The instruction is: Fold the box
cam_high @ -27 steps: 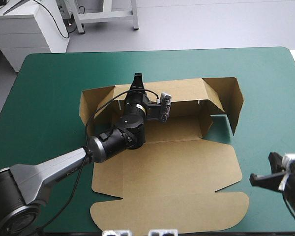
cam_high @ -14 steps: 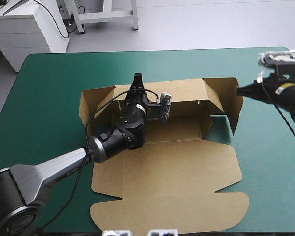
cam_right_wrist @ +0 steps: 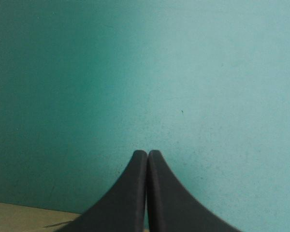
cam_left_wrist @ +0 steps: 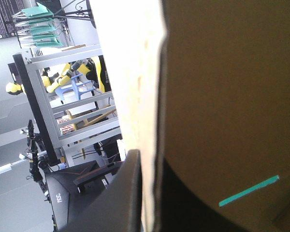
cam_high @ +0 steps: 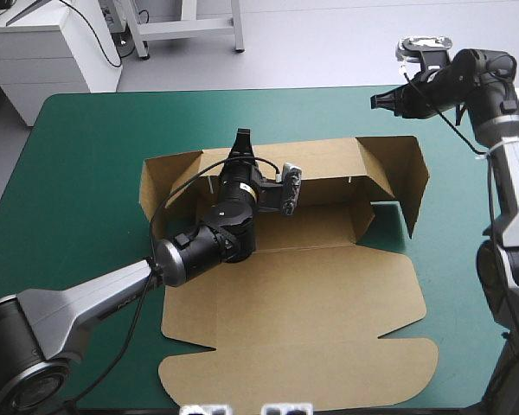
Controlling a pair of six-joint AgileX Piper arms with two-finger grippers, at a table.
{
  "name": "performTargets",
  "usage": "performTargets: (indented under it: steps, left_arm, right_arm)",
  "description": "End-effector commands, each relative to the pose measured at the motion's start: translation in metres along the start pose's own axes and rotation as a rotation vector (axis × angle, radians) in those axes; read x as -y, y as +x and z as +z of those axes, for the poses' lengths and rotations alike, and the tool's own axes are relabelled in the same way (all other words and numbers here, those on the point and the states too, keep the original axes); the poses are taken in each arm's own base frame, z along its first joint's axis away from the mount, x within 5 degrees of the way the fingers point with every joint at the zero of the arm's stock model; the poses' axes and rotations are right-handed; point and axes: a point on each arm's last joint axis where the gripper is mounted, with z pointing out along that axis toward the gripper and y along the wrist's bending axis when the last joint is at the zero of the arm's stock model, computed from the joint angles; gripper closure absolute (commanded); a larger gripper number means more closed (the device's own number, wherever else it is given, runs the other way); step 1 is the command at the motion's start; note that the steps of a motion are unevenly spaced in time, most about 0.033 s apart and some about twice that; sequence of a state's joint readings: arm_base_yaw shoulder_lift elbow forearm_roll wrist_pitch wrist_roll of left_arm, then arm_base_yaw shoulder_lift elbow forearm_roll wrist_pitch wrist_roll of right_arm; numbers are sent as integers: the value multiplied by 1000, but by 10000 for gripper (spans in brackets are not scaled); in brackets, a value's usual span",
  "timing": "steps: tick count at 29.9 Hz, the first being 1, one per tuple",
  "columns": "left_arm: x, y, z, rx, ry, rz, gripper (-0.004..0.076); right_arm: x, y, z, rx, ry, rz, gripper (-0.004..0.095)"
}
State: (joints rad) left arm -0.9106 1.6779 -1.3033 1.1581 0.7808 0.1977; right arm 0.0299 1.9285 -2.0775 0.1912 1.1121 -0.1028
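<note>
Gripping the box (cam_high: 303,303) by its raised far wall, the left gripper (cam_high: 242,138) has its black fingers (cam_left_wrist: 128,193) nearly together on the board.
The box lies at the middle of the teal-green cover (cam_high: 86,173), side walls raised, its lid flat toward the near edge. Well apart, above the table's far right corner, the right gripper (cam_high: 379,101) hangs with fingers pressed together, holding nothing.

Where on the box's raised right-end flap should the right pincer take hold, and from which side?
Probably the free upper edge of the flap, near its outer corner, coming down from above. It is a thin sheet standing roughly upright, so one finger can go on each face. The right pincer is shut beyond it and would need to open first.
</note>
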Motion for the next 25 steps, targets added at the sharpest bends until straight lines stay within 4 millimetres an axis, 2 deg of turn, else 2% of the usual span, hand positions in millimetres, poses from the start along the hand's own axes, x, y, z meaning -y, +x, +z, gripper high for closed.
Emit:
performTargets:
  steps: [1, 4, 7, 15, 20, 25]
  left_arm:
    - [-10, 4, -13, 1, -19, -32, 732]
    - [-10, 4, -13, 1, -19, -32, 732]
    - [-10, 4, -13, 1, -19, -32, 732]
    - [-10, 4, -13, 3, -21, -30, 732]
    - [-10, 4, -13, 3, -21, -30, 732]
    - [-11, 4, -13, 2, -24, -27, 732]
  right_arm:
    - [-1, -17, -17, 49, -14, 14, 928]
    - [-1, -13, -7, -4, -27, 22, 928]
    - [-2, -8, -5, -49, -41, 16, 928]
    - [-8, -5, -21, -39, -75, 34, 928]
    - [-9, 10, -21, -92, -88, 8, 928]
    - [-11, 23, -30, -123, -90, -17, 928]
